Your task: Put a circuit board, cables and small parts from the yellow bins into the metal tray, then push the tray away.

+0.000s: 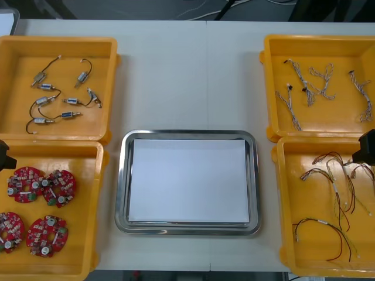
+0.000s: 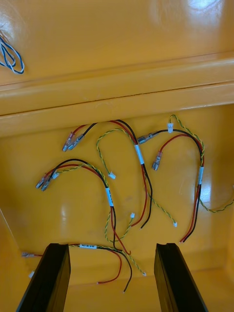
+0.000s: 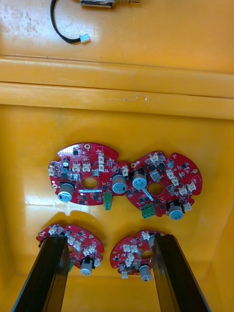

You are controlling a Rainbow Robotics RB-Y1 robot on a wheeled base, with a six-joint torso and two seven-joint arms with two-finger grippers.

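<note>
Left gripper [image 3: 109,241] spread over the round red circuit boards [image 1: 58,187] in the yellow bin [image 1: 88,211] at 8 o'clock of the metal tray [image 1: 122,181], right gripper [image 2: 112,246] spread over limp red and yellow cables [image 2: 141,170] at 4 o'clock; boards look light, stiff, fragile, so pinch a bare rim.

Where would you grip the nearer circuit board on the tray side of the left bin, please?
Pinch the circuit board across its rim, bringing the open left gripper straight down. It lies flat in the yellow bin, apart from its neighbours, so both fingers should find bare floor beside it; the parts standing on its face probably offer no hold. The right gripper hangs over the cables.
</note>
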